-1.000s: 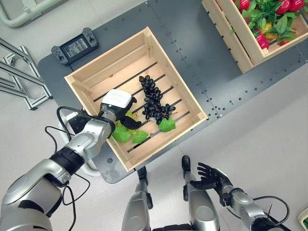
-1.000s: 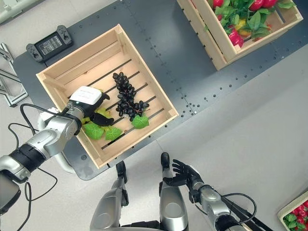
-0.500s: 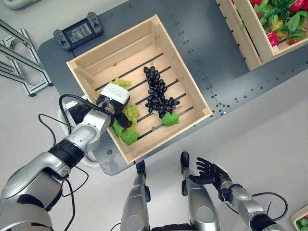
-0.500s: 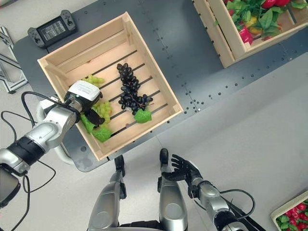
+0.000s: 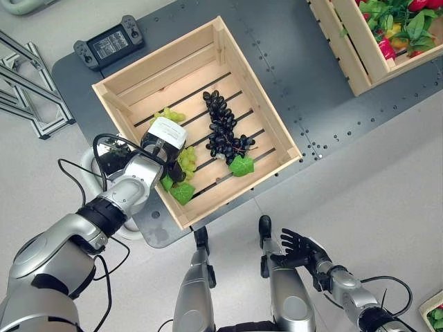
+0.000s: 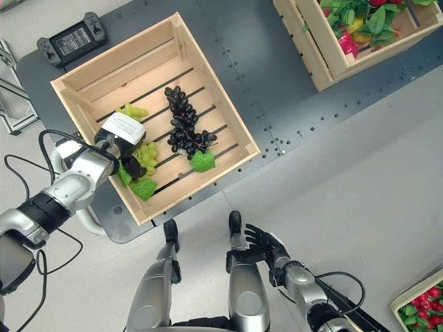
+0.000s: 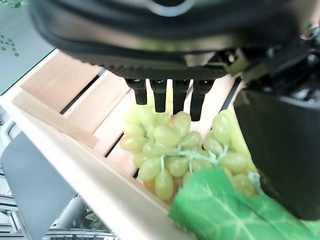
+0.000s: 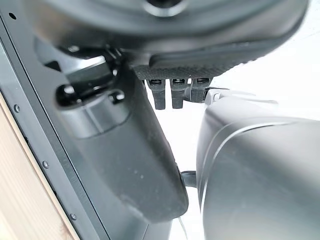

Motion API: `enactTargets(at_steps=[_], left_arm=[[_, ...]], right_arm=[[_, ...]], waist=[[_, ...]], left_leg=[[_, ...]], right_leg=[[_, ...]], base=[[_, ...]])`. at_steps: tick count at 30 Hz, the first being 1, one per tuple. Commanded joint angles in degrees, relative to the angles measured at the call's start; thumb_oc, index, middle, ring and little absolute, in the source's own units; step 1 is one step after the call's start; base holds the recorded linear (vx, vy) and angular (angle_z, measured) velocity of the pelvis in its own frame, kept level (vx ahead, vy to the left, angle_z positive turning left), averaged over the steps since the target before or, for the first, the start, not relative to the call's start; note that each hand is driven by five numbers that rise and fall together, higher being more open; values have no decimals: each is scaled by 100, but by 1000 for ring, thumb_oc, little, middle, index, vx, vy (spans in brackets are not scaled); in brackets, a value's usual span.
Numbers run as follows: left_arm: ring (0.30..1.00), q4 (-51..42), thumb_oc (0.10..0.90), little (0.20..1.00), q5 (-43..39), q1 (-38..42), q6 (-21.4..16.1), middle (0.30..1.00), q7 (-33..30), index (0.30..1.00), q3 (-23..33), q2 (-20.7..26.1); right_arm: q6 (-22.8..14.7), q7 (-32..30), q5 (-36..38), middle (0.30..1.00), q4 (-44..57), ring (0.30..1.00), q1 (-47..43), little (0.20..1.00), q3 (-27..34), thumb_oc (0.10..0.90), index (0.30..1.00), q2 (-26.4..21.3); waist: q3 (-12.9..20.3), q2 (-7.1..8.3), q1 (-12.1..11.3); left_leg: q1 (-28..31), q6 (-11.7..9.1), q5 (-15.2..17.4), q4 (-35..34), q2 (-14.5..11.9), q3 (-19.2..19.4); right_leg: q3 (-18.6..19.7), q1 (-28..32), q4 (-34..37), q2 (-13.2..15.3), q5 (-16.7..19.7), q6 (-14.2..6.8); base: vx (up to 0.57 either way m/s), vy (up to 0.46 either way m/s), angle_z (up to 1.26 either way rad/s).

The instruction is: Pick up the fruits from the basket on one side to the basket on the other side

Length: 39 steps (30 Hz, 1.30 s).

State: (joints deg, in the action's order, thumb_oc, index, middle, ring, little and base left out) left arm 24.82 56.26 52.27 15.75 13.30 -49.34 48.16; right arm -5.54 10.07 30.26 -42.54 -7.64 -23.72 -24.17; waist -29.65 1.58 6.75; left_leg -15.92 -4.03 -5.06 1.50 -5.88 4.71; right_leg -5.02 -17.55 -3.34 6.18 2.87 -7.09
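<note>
A light wooden crate (image 5: pixel 260 93) stands on the dark table and holds a bunch of black grapes (image 5: pixel 221 128) with a green leaf. My left hand (image 5: pixel 166 149) hangs over the crate's near left corner, low above a bunch of green grapes (image 5: pixel 187 159). In the left wrist view its fingers (image 7: pixel 162 95) point straight out above the green grapes (image 7: pixel 165 150), not curled round them, and the thumb (image 7: pixel 280 145) stands to one side. My right hand (image 5: pixel 301 249) is held off the table's near edge, open with fingers spread. A second crate (image 5: pixel 360 66) of red and green fruit sits at the far right.
A black game controller (image 5: pixel 107 47) lies on the table beyond the near crate. A metal frame (image 5: pixel 28 90) stands on the floor to the left. A tray of red fruit (image 6: pixel 422 304) shows at the lower right.
The camera has shifted a little. My left hand has drawn back from the leaves toward the crate's near left wall, and the green grapes now show under and beyond it.
</note>
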Motion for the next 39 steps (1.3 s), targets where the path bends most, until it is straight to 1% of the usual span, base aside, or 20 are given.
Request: enactTargets(at_steps=[1, 3, 5, 7, 8, 9, 10, 13, 14, 21, 24, 28, 29, 31, 32, 33, 36, 37, 38, 39], left_arm=[[900, 595, 800, 900, 839, 676, 387, 900, 67, 900, 132, 539], [900, 843, 800, 900, 958, 660, 407, 900, -125, 900, 140, 414], [900, 1158, 800, 900, 1050, 639, 438, 900, -476, 900, 141, 230], [900, 1365, 800, 900, 992, 649, 431, 900, -713, 900, 122, 146], [587, 1512, 591, 587, 1040, 642, 442, 587, -847, 587, 107, 58], [389, 1676, 460, 389, 1066, 609, 437, 389, -983, 389, 129, -29], [300, 1807, 400, 300, 1063, 589, 427, 300, -1110, 300, 129, -86], [300, 2016, 400, 300, 1132, 559, 368, 300, -1425, 300, 125, -176], [300, 2192, 400, 300, 1163, 566, 355, 300, -1726, 300, 102, -244], [300, 2449, 400, 300, 1252, 513, 479, 300, -1735, 300, 66, -362], [300, 2473, 400, 300, 1081, 423, 616, 300, -1964, 300, 122, -468], [300, 2464, 400, 300, 747, 351, 637, 300, -2315, 300, 224, -468], [300, 2468, 400, 300, 509, 311, 591, 300, -2613, 300, 304, -432], [300, 2464, 400, 300, 378, 277, 502, 300, -2874, 300, 398, -397], [300, 2411, 400, 300, 136, 251, 438, 300, -3123, 300, 430, -336], [300, 2335, 400, 300, -24, 165, 314, 300, -3445, 300, 545, -282], [300, 2106, 400, 300, -531, -2, 111, 300, -4044, 300, 779, -150], [300, 1947, 400, 300, -761, -154, -92, 300, -4466, 300, 981, -80], [300, 1850, 400, 300, -886, -243, -174, 300, -4678, 300, 1097, -43], [300, 1664, 400, 300, -993, -417, -352, 300, -4989, 300, 1310, 13]], right_arm=[[-279, -11, 356, 900, 232, 900, 136, 900, -58, 800, 900, -142], [-294, -20, 398, 900, 206, 900, 95, 900, -97, 800, 900, -118], [-309, 5, 425, 900, 125, 900, 48, 900, -141, 800, 900, -79], [-314, 6, 425, 900, 107, 900, 27, 900, -166, 800, 900, -65], [-332, 22, 408, 900, 69, 900, 9, 900, -178, 800, 900, -48], [-327, 10, 401, 900, 66, 900, -1, 900, -203, 800, 900, -38], [-331, 6, 396, 900, 58, 900, -16, 900, -220, 800, 900, -38], [-302, -16, 428, 900, 61, 900, -56, 900, -248, 800, 900, -39], [-318, -42, 418, 900, 42, 900, -76, 900, -280, 800, 900, -27], [-340, 12, 427, 900, -18, 900, -125, 900, -275, 800, 900, -53], [-357, -33, 415, 900, -39, 900, -128, 900, -289, 800, 900, -27], [-401, -65, 430, 900, -81, 900, -117, 900, -241, 800, 900, -9], [-411, -82, 428, 900, -94, 900, -108, 900, -218, 800, 900, 2], [-414, -99, 419, 900, -82, 900, -82, 900, -195, 800, 900, -1], [-417, -124, 417, 900, -57, 900, -49, 900, -167, 800, 900, -2], [-408, -169, 427, 900, -18, 900, 5, 900, -130, 800, 900, 0], [-454, -225, 455, 900, -16, 900, 124, 900, -36, 800, 900, 24], [-463, -250, 454, 900, -15, 900, 190, 900, 35, 800, 900, 43], [-479, -264, 446, 900, -13, 900, 228, 900, 75, 800, 900, 52], [-518, -293, 423, 900, 3, 900, 304, 900, 137, 800, 900, 68]], waist=[[-14, 313, -92], [-14, 353, -93], [-14, 404, -83], [-14, 424, -70], [-14, 441, -64], [-14, 452, -52], [-14, 456, -46], [-14, 463, -38], [-14, 474, -19], [-14, 469, 10], [-14, 459, 9], [-14, 419, -22], [-14, 401, -41], [-14, 387, -52], [-11, 370, -62], [31, 348, -76], [130, 299, -114], [187, 267, -147], [218, 247, -168], [273, 216, -198]], left_leg=[[-137, 140, 715, 821, 270, -1], [-126, 150, 733, 842, 272, 0], [-118, 150, 746, 872, 263, 16], [-135, 145, 754, 901, 260, 21], [-131, 149, 754, 905, 257, 30], [-146, 145, 753, 932, 257, 31], [-144, 148, 750, 926, 259, 38], [-138, 144, 737, 903, 257, 56], [-149, 142, 732, 906, 249, 69], [-157, 137, 724, 899, 255, 99], [-129, 136, 729, 901, 262, 94], [-41, 135, 717, 836, 279, 74], [12, 137, 707, 792, 284, 71], [56, 134, 703, 769, 294, 62], [91, 134, 706, 758, 296, 55], [139, 136, 706, 722, 303, 48], [252, 134, 690, 613, 316, 25], [324, 131, 678, 545, 324, -5], [362, 127, 669, 501, 323, -16], [431, 120, 654, 427, 323, -43]], right_leg=[[79, -332, -560, -13, -74, -16], [69, -304, -561, -23, -82, -9], [67, -273, -556, -40, -87, 0], [77, -269, -546, -48, -85, 4], [82, -256, -538, -58, -80, 9], [98, -257, -537, -65, -75, 12], [106, -249, -524, -70, -70, 17], [117, -240, -500, -77, -59, 23], [138, -254, -491, -83, -46, 25], [176, -270, -491, -102, -51, 45], [184, -238, -498, -105, -71, 54], [167, -144, -456, -102, -85, 64], [154, -92, -430, -96, -87, 64], [150, -45, -407, -93, -91, 68], [142, -12, -404, -88, -101, 71], [136, 26, -389, -85, -115, 77], [111, 143, -316, -80, -131, 85], [94, 215, -279, -75, -142, 88], [79, 250, -257, -70, -148, 88], [57, 325, -208, -63, -156, 90]], base=[[0, 0, 0], [0, 0, 0], [0, 0, 0], [0, 0, 0], [0, 0, 0], [0, 0, 0], [-3, 10, -3], [0, 0, 0], [0, 0, 0], [-2, 3, -1], [0, 0, 0], [0, 0, 0], [0, 0, 0], [0, 0, 0], [0, 0, 0], [0, 0, 0], [11, -1, 0], [35, -7, -1], [39, -10, 3], [35, -9, 6]])
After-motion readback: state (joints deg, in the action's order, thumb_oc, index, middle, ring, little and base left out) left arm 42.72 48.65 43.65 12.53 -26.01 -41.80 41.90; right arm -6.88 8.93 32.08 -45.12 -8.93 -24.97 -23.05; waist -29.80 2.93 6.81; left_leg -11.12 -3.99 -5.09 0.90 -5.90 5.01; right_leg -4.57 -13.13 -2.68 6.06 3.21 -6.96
